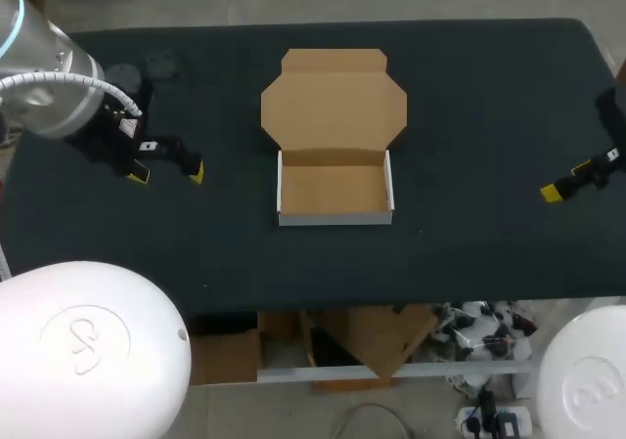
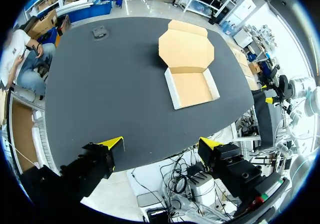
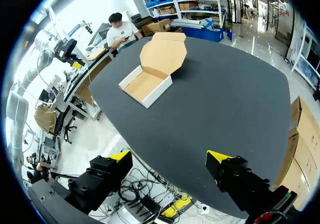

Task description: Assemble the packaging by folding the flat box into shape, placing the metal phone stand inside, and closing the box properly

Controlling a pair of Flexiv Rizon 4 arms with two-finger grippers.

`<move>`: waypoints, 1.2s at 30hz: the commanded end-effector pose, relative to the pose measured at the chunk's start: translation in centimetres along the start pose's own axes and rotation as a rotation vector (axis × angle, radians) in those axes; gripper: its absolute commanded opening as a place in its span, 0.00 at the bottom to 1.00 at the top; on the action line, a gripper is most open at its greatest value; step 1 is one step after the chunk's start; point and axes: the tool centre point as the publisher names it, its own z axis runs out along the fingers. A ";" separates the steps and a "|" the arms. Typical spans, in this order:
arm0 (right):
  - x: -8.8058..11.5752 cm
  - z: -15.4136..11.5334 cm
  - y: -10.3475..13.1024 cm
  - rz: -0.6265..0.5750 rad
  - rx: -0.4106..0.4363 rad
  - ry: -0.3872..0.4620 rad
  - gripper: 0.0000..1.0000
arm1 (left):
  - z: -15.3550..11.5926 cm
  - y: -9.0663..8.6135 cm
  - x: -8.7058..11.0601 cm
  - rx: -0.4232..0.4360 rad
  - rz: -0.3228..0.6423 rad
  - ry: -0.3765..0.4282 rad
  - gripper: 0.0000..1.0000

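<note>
The cardboard box (image 1: 335, 190) stands folded into a shallow white-sided tray at the table's middle, empty, with its brown lid (image 1: 335, 102) tilted up and back behind it. A small dark metal phone stand (image 1: 161, 65) rests near the far left corner. My left gripper (image 1: 168, 173) hovers open to the left of the box, holding nothing. Open and empty too, my right gripper (image 1: 569, 182) hangs by the table's right edge. From the left wrist, the gripper (image 2: 161, 145) faces the box (image 2: 192, 88) and the stand (image 2: 100, 32) across the table. Far ahead of the right gripper (image 3: 169, 158) sits the box (image 3: 145, 84).
The black table (image 1: 469, 116) carries only the box and the stand. Its front edge runs well below the box tray, and wide bare cloth lies on both sides of the box.
</note>
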 end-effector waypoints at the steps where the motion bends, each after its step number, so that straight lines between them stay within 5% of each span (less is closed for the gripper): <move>1: 0.2 -2.2 0.0 0.041 0.021 -0.026 1.00 | -0.4 -0.2 0.3 -0.011 -0.004 -0.021 1.00; 14: -2.0 -3.3 0.5 0.223 0.069 -0.071 1.00 | 0.2 0.5 1.1 -0.033 -0.011 -0.047 1.00; 36: -1.4 -4.2 0.3 0.290 0.118 -0.114 1.00 | 0.5 1.2 1.0 -0.043 -0.053 -0.082 1.00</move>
